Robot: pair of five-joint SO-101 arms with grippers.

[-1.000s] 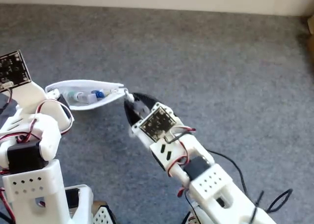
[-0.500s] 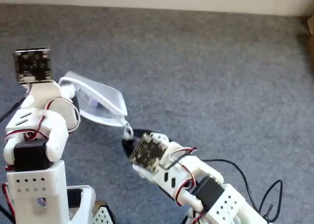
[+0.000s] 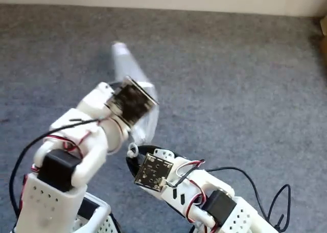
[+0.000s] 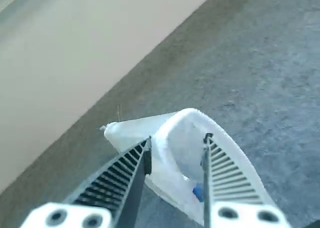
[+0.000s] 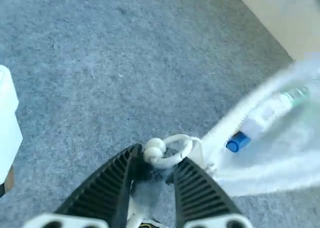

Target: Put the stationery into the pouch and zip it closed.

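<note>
Carpet lies well below the pouch, which is up off the surface and held only by my right pincer. My left pincer is opening at one end of the pouch, with the soft translucent wall loose between its fingers. My right pincer pinches the zip pull, a small white loop with a bead, at the other end.

The biggest risk, as I judge it, is that my left pincer has no grip. The wall is thin and slick, and a hard tug on the zip could make the whole pouch swing.

Next is my line of pull. If I haul the loop off the line of the zip, the slider may jam or the pouch may only twist.

The loop itself is slight and could slide from between my right fingers.

Smallest is the blue-capped piece, which sits just inside the zip edge. I cannot tell how much of the mouth is shut, so a jolt might tip the piece out.
</note>
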